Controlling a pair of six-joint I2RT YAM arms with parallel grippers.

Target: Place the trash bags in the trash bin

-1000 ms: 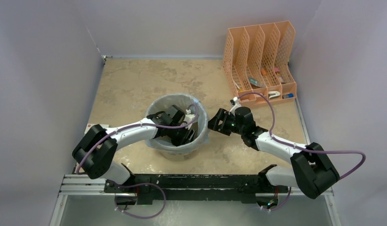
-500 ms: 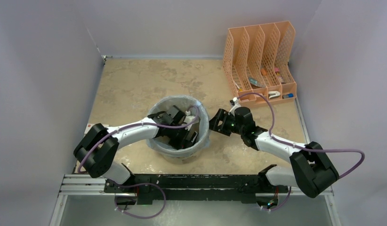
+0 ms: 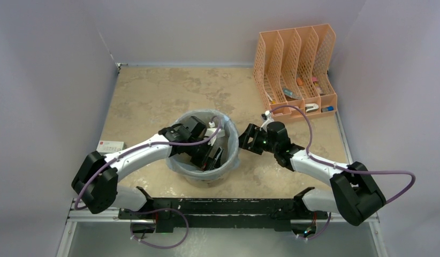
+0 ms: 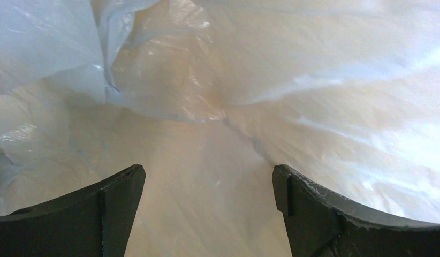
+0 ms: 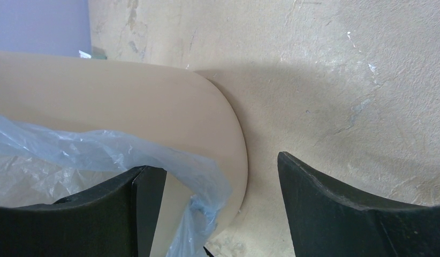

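Thin, crinkly, translucent pale-blue plastic bag sits in the round cream plastic bin. It lines the inside, and its edge is turned out over the rolled rim. Part of it hangs down the outside wall on the side toward the arm bases.

Left wrist view: bag fills the frame, creased and gathered into folds, with the cream of the bin showing through it.

Right wrist view: a lip of bag drapes over the bin's smooth outer wall.

Left claw is down inside the bin. Its jaws are spread wide with nothing between them, and bag film lies just beyond the tips.

Right claw is just beside the bin's right rim, outside it. Its jaws are wide. One finger is at the bag's hanging edge and the other is over bare worktop. The curve of the bin wall falls in the gap between them, and nothing is clamped. Cannot tell whether the near finger touches the film.

Bin stands on the mottled tan worktop, about midway between the two arms.

Orange mesh file organizer with four slots is well apart from the bin, beyond it and to its right, against the back corner. Small items lie in its slots, too small to tell.

Small white flat box with a red mark lies left of the bin at the worktop's edge.
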